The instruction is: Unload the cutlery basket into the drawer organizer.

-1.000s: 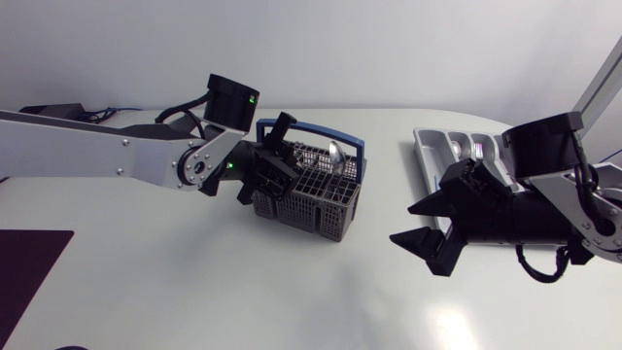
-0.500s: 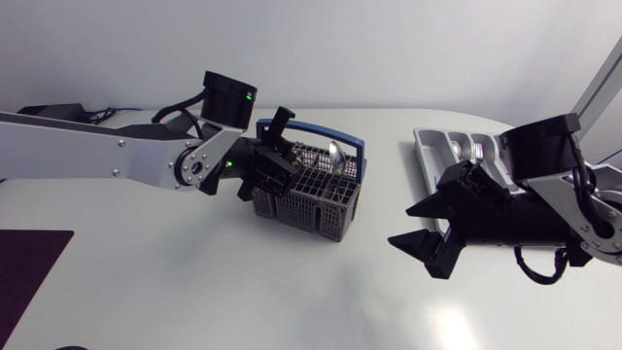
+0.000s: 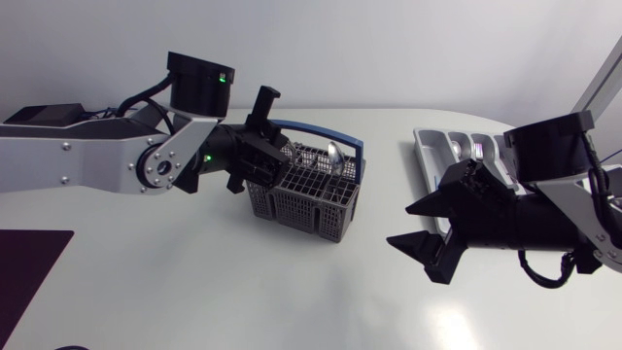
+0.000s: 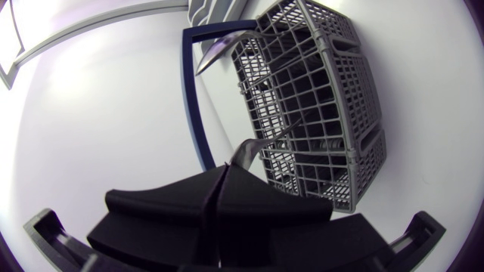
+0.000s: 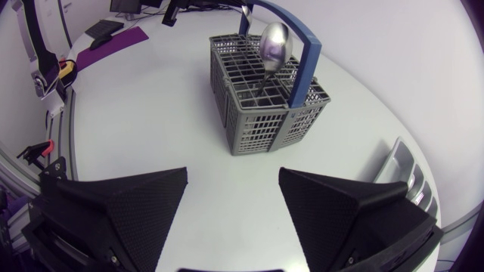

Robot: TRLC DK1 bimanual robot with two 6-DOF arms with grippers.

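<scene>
Now the left hand (image 4: 227, 180) is shut tight on a thin silver piece of cutlery (image 4: 248, 149), right by the rim of the grey cutlery basket (image 3: 311, 199). I think it should lift straight up, slowly, so the piece does not catch in the grid or tip the basket. A spoon (image 5: 272, 41) stands inside the basket. The right hand (image 3: 400, 225) hangs wide open over the tabletop (image 3: 194, 282), between the basket and the drawer organizer (image 3: 428, 156).

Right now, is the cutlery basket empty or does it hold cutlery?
Not empty: a spoon stands bowl-up in the basket, and the left gripper is shut on a second utensil.
</scene>
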